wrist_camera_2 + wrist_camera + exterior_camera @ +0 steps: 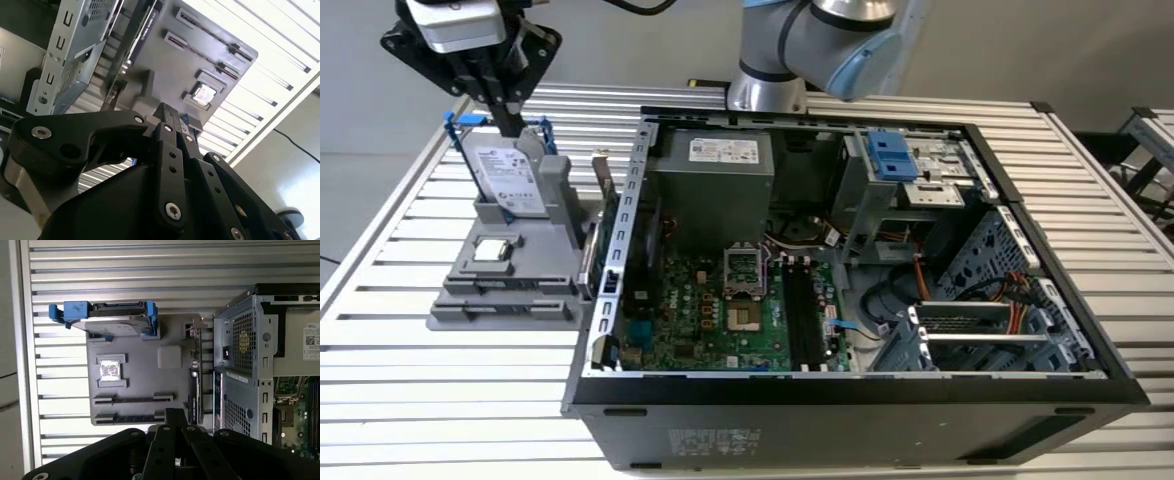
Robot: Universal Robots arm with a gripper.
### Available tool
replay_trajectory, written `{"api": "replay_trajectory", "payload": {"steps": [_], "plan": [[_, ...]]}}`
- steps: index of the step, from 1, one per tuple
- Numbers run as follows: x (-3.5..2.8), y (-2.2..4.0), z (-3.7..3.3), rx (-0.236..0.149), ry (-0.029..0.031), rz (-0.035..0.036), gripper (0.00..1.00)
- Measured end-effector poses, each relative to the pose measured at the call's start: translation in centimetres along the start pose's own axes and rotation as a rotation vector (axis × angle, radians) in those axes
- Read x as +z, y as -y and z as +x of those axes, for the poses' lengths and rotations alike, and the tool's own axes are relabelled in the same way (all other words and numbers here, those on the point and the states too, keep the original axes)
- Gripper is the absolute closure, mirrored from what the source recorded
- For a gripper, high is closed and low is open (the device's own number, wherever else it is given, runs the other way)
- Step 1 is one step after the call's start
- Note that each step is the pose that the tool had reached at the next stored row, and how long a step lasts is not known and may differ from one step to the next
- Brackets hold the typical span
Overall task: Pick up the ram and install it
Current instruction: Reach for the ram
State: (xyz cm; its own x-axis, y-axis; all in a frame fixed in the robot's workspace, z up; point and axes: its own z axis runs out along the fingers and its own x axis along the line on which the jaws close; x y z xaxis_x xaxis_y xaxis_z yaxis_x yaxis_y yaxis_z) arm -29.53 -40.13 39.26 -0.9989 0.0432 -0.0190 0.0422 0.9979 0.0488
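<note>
1. Gripper hangs above the gray holder, its fingers pressed together with nothing seen between them. In the exterior view its tips stand over the top edge of the hard drive.
2. The holder stands on the slatted table, toward the edge at the exterior view's left, just beside the open computer case.
3. The hard drive leans upright in its blue frame at the holder's end farther from the exterior camera. The processor chip lies flat in a square pocket at mid-holder.
4. The ram cannot be placed with certainty. Two long, narrow dark strips sit in the grooves of the holder's stepped nearer end, and whether either is the stick cannot be told.
5. Inside the case the motherboard lies flat, its black slots just beside the processor socket.
</note>
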Motion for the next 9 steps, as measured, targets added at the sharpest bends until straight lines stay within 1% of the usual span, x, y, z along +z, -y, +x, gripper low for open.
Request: {"api": "replay_trajectory", "payload": {"steps": [9], "plan": [[-0.04, 0.14, 2.09, -0.002, -0.0001, -0.0001, 1.0]]}}
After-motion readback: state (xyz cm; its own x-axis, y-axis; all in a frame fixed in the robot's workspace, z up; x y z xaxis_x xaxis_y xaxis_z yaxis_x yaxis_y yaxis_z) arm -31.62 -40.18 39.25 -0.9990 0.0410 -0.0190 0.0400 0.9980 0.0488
